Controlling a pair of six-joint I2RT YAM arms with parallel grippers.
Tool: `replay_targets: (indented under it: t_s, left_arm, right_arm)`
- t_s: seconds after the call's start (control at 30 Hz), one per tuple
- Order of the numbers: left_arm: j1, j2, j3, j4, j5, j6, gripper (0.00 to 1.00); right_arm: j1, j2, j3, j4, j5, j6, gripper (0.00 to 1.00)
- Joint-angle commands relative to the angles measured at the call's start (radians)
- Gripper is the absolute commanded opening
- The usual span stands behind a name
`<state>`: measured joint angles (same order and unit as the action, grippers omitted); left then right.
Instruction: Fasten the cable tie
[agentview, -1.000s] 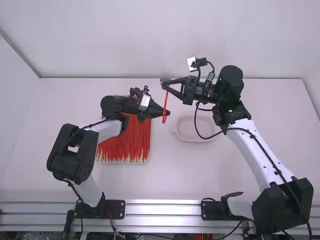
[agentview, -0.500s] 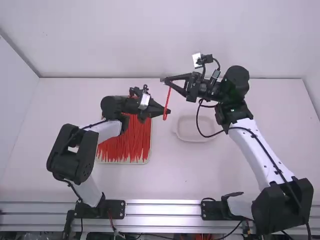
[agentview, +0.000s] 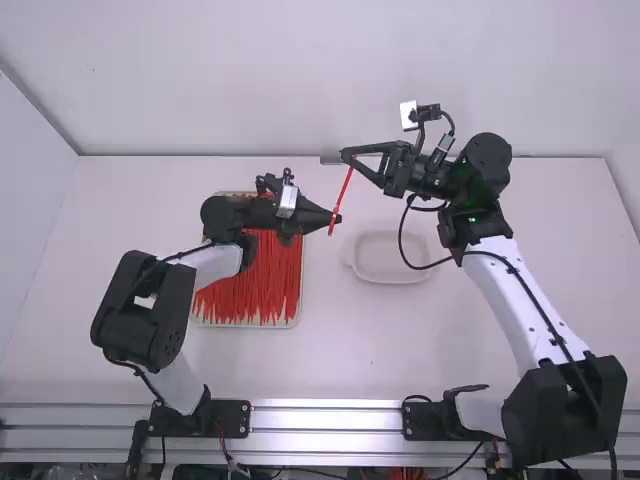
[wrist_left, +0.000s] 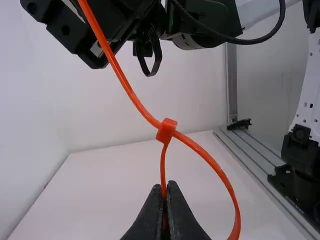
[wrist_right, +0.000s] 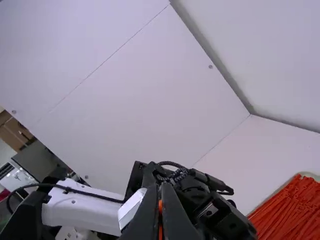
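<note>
**Tie looped, both grippers clamped**

You had the red cable tie (agentview: 341, 197) aloft, its tail threaded through the head (wrist_left: 166, 131) to form a loop. Your left gripper (wrist_left: 164, 196) was closed tight on the strap below the head. Your right gripper (agentview: 347, 155) pinched the tail end above.

This is a robotics lab bench, a closed test cell rather than a home or a shop. An aluminium rail (agentview: 330, 412) runs along the front of a plain white table (agentview: 450, 340), and the left arm's base (agentview: 185, 410) and the right arm's base (agentview: 450, 415) are both bolted onto it. Beyond the rail, bare white panels (agentview: 300, 70) wall the table in at the back and sides. An aluminium post (wrist_left: 231, 80) stands at one end of the rail. Well beyond the rail, a loose black cable (agentview: 403, 245) runs along the right arm to a small camera (agentview: 420, 112) on its wrist. Just beyond the left base, a tray (agentview: 245, 324) holds a stock of identical red cable ties (agentview: 255, 280).
</note>
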<state>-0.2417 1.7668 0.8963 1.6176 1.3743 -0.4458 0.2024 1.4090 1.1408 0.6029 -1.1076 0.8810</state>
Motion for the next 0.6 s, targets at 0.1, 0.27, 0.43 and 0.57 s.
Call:
replay_targets:
  t_s: [0.1, 0.27, 0.43, 0.57]
  left_arm:
    - [-0.007, -0.009, -0.048, -0.008, 0.072, 0.05, 0.02]
    - [-0.007, -0.009, -0.07, 0.0, 0.072, 0.061, 0.02]
    - [-0.004, -0.009, -0.081, -0.002, 0.073, 0.061, 0.02]
    - [-0.009, -0.009, -0.083, -0.014, 0.076, 0.061, 0.02]
  right_arm:
    - [-0.02, -0.01, 0.067, 0.018, 0.061, 0.013, 0.0]
    - [-0.019, -0.01, 0.109, 0.019, 0.06, 0.014, 0.0]
    - [-0.02, -0.01, 0.15, 0.018, 0.058, 0.027, 0.0]
    - [-0.021, -0.01, 0.178, 0.019, 0.061, 0.039, 0.0]
